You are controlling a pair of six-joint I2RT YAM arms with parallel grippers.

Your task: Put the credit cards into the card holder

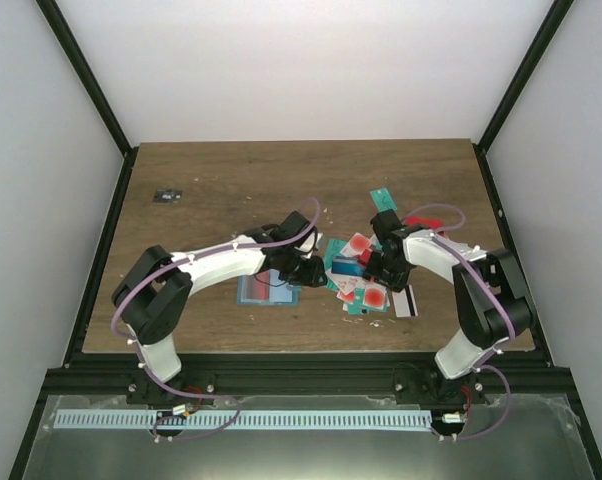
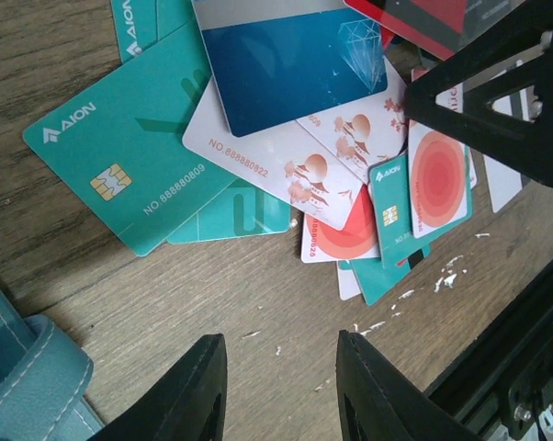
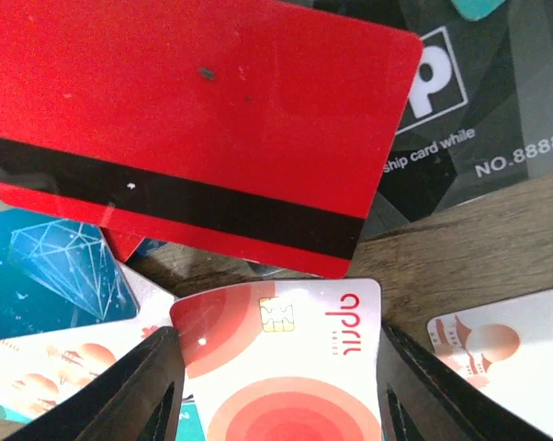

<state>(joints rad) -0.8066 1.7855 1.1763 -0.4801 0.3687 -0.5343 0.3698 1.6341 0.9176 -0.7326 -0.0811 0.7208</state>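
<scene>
Several credit cards (image 1: pixel 366 285) lie piled at the table's middle right. The teal-blue card holder (image 1: pixel 266 290) lies flat to their left; its stitched corner shows in the left wrist view (image 2: pixel 28 377). My left gripper (image 1: pixel 316 272) hangs open and empty (image 2: pixel 281 344) over bare wood between the holder and a teal card (image 2: pixel 120 175), a blue card (image 2: pixel 286 64) and a white card with red marks (image 2: pixel 286 156). My right gripper (image 1: pixel 376 268) is shut (image 3: pixel 276 340) on a white card with red circles (image 3: pixel 286 386), held beside a red card with a black stripe (image 3: pixel 203 119).
A small dark object (image 1: pixel 166 196) lies at the far left. A teal card (image 1: pixel 381 200) lies apart behind the pile, and a white card with a black stripe (image 1: pixel 406 302) at its right. A dark grey card (image 3: pixel 479 119) lies under the red one. Black frame rails border the table.
</scene>
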